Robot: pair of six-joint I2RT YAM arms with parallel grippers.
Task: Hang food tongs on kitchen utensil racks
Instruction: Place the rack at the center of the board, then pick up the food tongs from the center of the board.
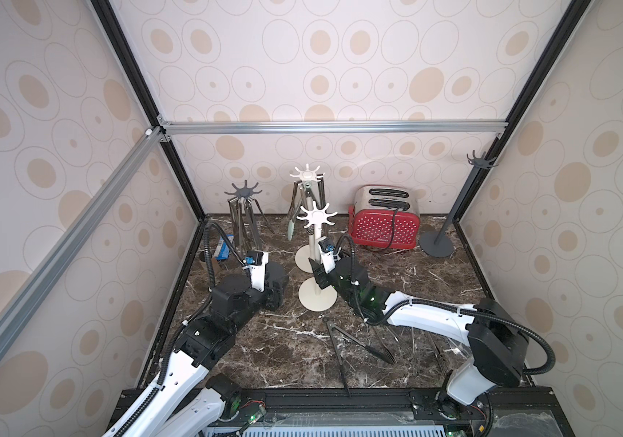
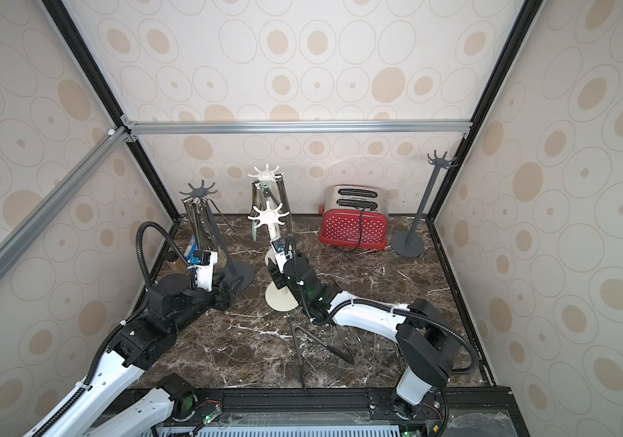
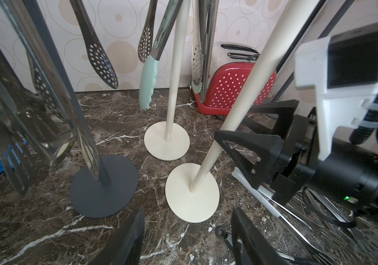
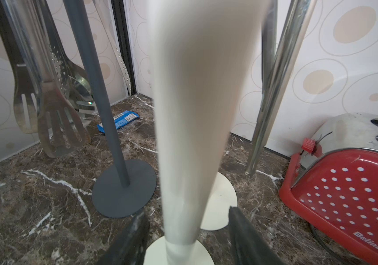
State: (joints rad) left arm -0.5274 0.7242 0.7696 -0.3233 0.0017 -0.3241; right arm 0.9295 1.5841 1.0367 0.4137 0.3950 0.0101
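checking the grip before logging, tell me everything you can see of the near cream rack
The near cream rack is a thin, matte cream-white pole on a round flat base resting on the marble table, topped by a star-shaped hook crown. Its hooks look bare. It stands upright just in front of the other cream rack. The right gripper straddles the pole well above the base, jaws open, with gaps on both sides.

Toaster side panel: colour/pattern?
The toaster side is red with white dots; best in the right wrist view.
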